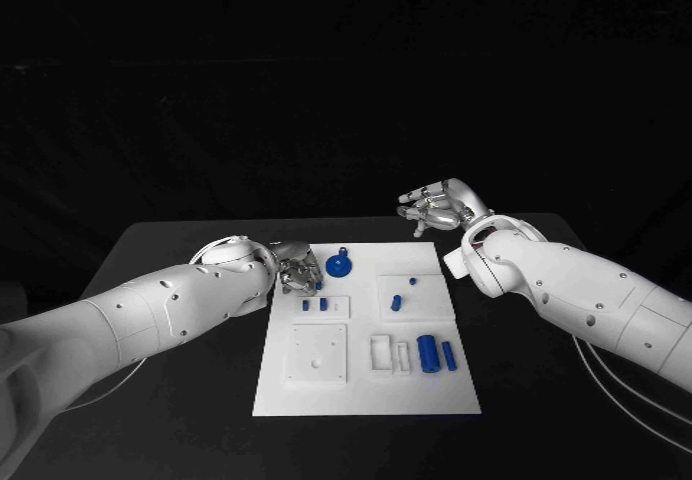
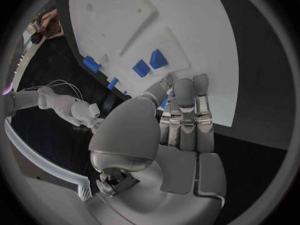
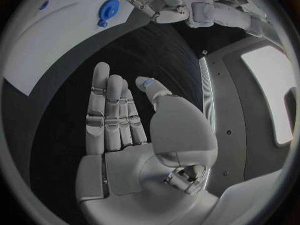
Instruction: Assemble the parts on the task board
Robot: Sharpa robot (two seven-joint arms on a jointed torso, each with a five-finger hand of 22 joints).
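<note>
The white task board (image 1: 368, 385) lies in the middle of the black table. On it are a round blue part with a stem (image 1: 338, 264), two small blue pieces (image 1: 307, 304) on a raised plate, small blue pieces (image 1: 397, 299) and blue cylinders (image 1: 428, 352). My left hand (image 1: 296, 272) is bent down over the board's far left edge, beside the round part. In the left wrist view its fingers (image 2: 185, 105) lie close together with the tips near the two small pieces (image 2: 149, 63); a blue sliver shows by the thumb. My right hand (image 1: 437, 208) hovers beyond the board's far right corner, fingers (image 3: 109, 110) straight, holding nothing.
White raised blocks (image 1: 320, 352) and a slotted holder (image 1: 388, 353) stand on the near half of the board. Black table (image 1: 173, 420) surrounds the board on all sides. The right wrist view looks across at the round part (image 3: 107, 9) and my left hand (image 3: 156, 2).
</note>
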